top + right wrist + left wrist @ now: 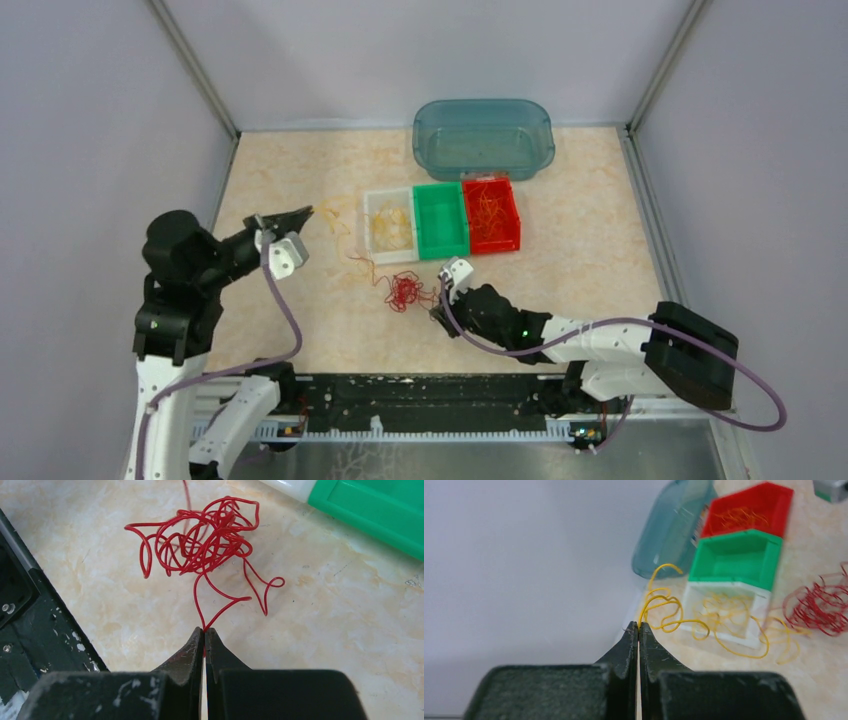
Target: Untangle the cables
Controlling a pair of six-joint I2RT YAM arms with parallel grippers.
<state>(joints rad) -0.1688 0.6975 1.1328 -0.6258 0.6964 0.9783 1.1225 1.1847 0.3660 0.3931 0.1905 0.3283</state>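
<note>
Just ahead of right gripper [204, 629], red cable clump [204, 544], one strand pinched (left gripper [639, 624]: yellow cable [660, 599] pinched).

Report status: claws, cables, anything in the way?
Left claw shut on yellow wire. Right claw shut on strand of red clump. White bin close beside yellow wire; nothing else blocking.

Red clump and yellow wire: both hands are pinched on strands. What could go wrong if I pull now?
1. The right hand grips just one strand at its very tip; pulling may cinch the red clump tighter, or the strand may slip free.
2. The yellow wire in the left hand hangs close beside the white bin, so pulling could snag it on that bin.
</note>
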